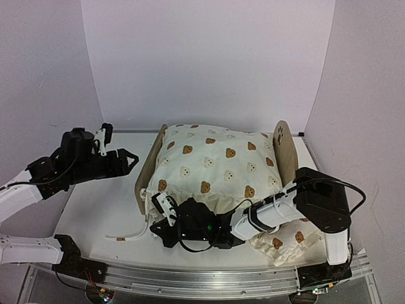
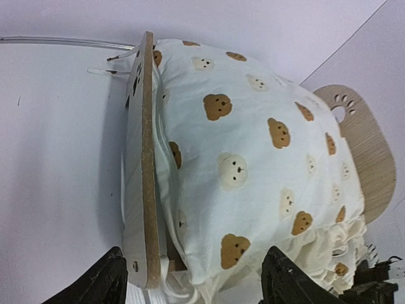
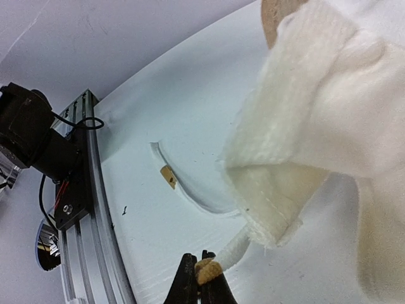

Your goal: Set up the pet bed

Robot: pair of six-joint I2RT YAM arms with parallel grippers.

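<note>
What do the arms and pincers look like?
Left arm and right arm: white shells, black joints, black wrist housings. Left pincer and right pincer: black fingers. Thin black cables loop outside each arm; green light at the right wrist.

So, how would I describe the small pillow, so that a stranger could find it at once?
Find the pet bed in the middle of the table, filled by a large bear-print cushion. In front of its paw-print headboard, near the table's front right corner, lies the small pillow. It has the same bear print, but is much smaller and lies outside the frame.
</note>
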